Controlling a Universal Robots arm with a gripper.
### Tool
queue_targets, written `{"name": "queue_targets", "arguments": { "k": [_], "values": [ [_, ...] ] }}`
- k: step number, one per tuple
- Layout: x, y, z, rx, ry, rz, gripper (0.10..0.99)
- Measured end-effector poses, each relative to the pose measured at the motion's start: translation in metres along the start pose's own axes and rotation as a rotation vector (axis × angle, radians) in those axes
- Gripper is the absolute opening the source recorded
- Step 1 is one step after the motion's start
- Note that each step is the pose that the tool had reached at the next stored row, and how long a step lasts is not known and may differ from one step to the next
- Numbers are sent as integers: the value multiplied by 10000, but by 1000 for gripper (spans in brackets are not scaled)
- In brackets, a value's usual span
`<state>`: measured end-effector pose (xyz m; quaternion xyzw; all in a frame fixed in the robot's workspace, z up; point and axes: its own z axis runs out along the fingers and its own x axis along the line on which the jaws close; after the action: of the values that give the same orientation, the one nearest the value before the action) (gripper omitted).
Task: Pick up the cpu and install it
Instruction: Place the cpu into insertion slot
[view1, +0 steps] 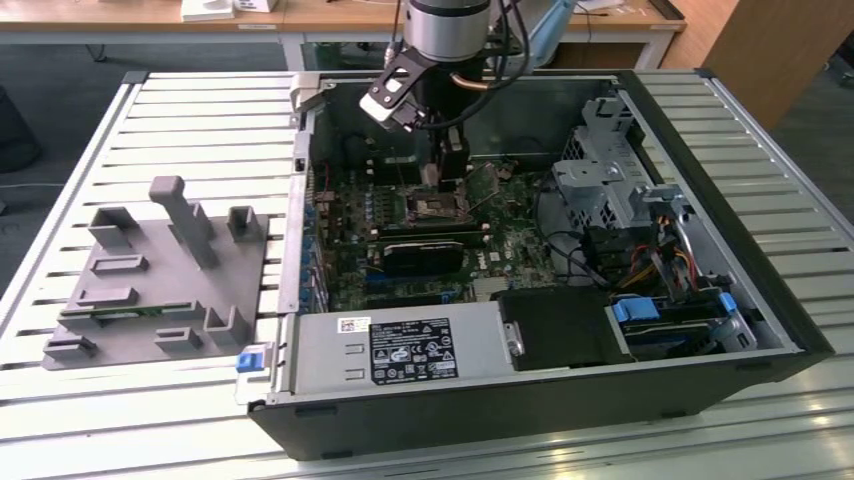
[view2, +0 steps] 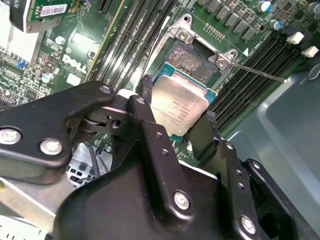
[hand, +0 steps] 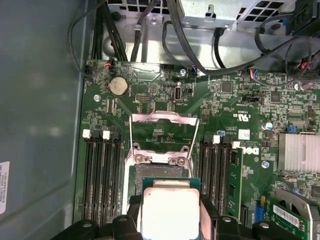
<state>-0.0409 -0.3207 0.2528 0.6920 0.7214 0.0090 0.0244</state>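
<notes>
Grips the cpu (view2: 182, 110) by two opposite edges in the pincer (view2: 177, 97), silvery metal top turned toward the wrist cameras. Hangs deep inside the open computer case (view1: 534, 400), low over the green motherboard (hand: 230, 100). Places the chip just beside the CPU socket (view2: 192, 60), overlapping the socket's near edge in both wrist views; cannot tell whether touching it. Finds the socket bare, its retention frame (hand: 162, 132) swung up and open between the rows of memory slots. Leaves the grey tray (view1: 147, 290) well apart on the slatted worktop (view1: 200, 110), at the exterior view's left. Judged progress: pick-up done, chip brought to the socket; not yet seated, not yet released, frame not yet closed.
</notes>
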Motion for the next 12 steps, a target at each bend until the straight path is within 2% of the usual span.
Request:
{"name": "queue_targets", "arguments": {
  "k": [12],
  "values": [
    [22, -11, 205, 0, -1, -2, 541]
  ]
}}
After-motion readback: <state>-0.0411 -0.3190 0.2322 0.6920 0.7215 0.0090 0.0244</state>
